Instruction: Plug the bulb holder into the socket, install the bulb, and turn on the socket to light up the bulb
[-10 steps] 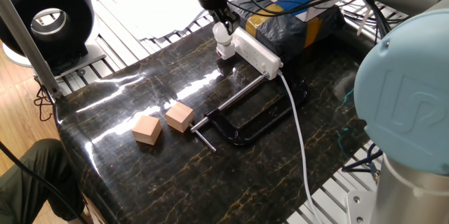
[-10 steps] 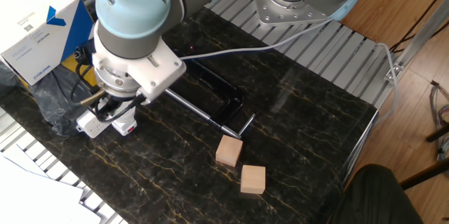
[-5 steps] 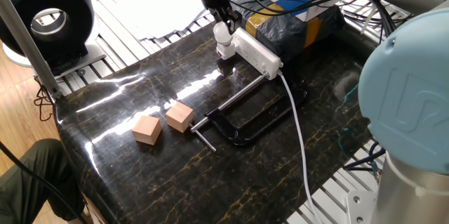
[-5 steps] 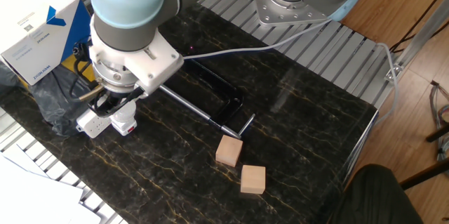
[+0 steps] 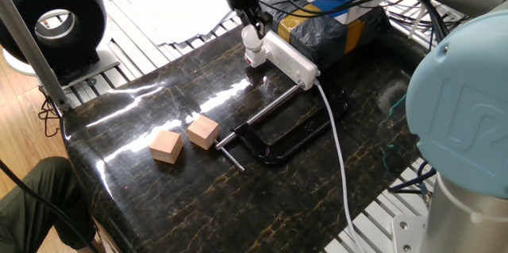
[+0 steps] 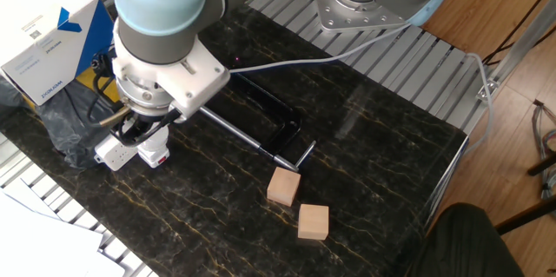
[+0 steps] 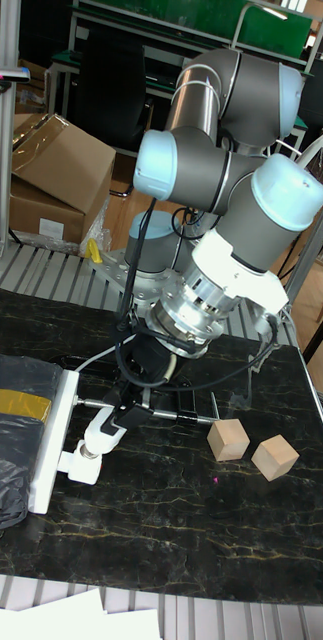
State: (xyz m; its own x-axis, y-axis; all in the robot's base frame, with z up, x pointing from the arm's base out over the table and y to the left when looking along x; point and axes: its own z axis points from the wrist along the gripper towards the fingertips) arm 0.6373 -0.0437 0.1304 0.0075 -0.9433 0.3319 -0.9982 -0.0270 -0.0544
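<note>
Gripper: our gripper (image 7: 109, 424) is at the end of the socket (image 5: 290, 57), fingers closed around the bulb (image 5: 252, 38).
Bulb: it sits upright on the bulb holder (image 5: 255, 57), unlit.
Bulb holder: it looks plugged into the socket's end.
Socket: it lies beside the black bag (image 5: 337, 29), cable trailing off.
Progress: we judge plugging done, bulb nearly seated; release and switching on remain.
Change: since a second ago our arm has shifted slightly; the wooden cubes (image 5: 166, 146) and the clamp (image 5: 278, 137) are unmoved.

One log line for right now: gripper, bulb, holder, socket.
gripper: on bulb, closure unclear | bulb: upright in bulb holder | bulb holder: plugged into socket end | bulb: unlit
</note>
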